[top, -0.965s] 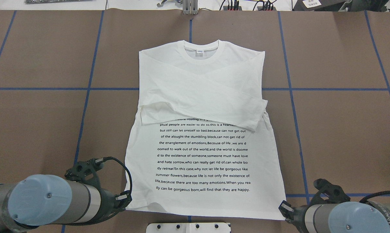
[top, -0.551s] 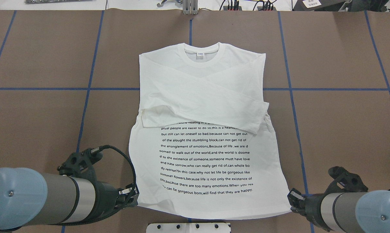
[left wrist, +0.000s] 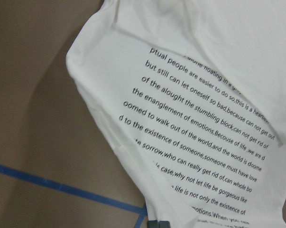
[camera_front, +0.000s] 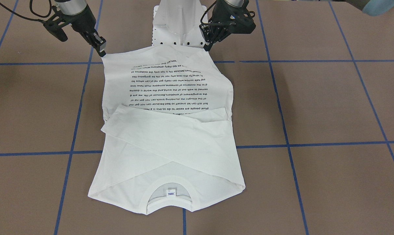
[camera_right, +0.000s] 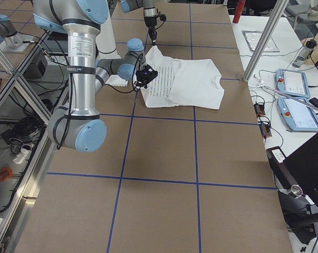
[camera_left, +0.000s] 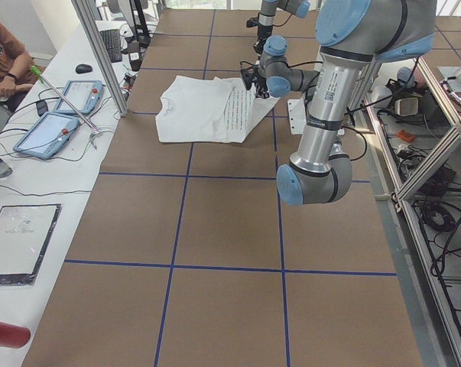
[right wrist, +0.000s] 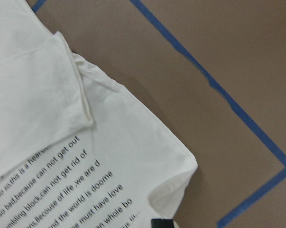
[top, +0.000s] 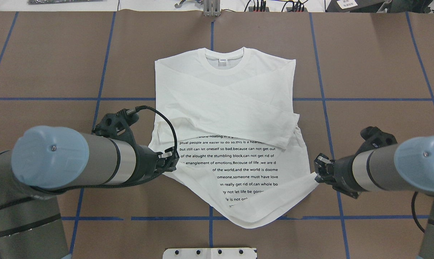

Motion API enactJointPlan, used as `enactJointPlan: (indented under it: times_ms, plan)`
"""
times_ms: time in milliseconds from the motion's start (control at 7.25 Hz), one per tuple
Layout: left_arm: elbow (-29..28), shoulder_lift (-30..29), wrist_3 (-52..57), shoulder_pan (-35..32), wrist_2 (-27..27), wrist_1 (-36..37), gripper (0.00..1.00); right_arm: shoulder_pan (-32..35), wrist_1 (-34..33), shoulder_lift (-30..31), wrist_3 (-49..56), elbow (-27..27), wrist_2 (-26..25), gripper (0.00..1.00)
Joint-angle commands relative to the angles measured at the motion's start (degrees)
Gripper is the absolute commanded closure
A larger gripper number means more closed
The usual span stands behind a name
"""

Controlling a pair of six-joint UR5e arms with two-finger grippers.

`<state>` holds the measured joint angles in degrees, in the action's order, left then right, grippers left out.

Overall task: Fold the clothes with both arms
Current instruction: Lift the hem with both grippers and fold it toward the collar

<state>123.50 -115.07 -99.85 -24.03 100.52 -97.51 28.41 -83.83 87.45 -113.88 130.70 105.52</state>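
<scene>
While the T-shirt (top: 220,90) hem corners are pinched by the left gripper (top: 173,164) and right gripper (top: 317,174), a level carry toward the collar (top: 226,69) is judged needed for this fold.

I read the T-shirt (top: 235,93) as soft matt cloth — ribbed at the collar (top: 226,70). The surface (top: 375,64) looks like dull brown paper; the left arm (top: 98,169) shows satin metal.
</scene>
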Motion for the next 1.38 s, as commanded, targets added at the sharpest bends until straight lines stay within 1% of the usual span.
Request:
enactJointPlan:
  times_ms: [0,138,276,414,551,689,827,965,1103,1241]
  plan:
    - [-3.95,-2.60,6.06,-6.88,0.12,-0.66,1.00,11.10,-11.83,-14.79,14.06,-9.45,3.90,1.00]
    - [-8.32,-4.27,7.21,-8.48,0.12,-3.80,1.00,14.36,-13.19,-20.07,18.47,-16.11,4.08,1.00]
    - [-14.37,-5.68,7.83,-9.97,0.12,-9.22,1.00,16.66,-12.33,-23.43,20.00,-22.71,4.17,1.00]
    - [-19.65,-7.08,7.92,-11.73,0.12,-13.19,1.00,19.55,-12.41,-26.95,24.19,-28.17,4.17,1.00]
    - [-21.71,-7.71,10.97,-13.57,0.12,-14.28,1.00,21.93,-12.41,-29.24,27.71,-33.01,4.25,1.00]
    - [-22.33,-7.71,12.48,-15.24,0.12,-14.29,1.00,23.09,-12.41,-31.88,29.31,-37.23,4.69,1.00]
    - [-25.21,-9.02,13.54,-16.13,0.03,-14.64,1.00,23.18,-12.24,-33.64,30.55,-41.19,4.69,1.00]
    - [-30.90,-11.12,13.89,-17.18,0.12,-17.86,1.00,23.45,-12.24,-35.75,30.91,-44.54,4.69,1.00]
    - [-37.48,-12.01,13.98,-17.98,0.03,-24.42,1.00,23.80,-6.50,-38.21,30.82,-51.09,4.52,1.00]
    - [-41.72,-13.06,14.59,-19.29,0.03,-27.27,1.00,24.50,0.44,-39.01,30.74,-56.90,4.61,1.00]
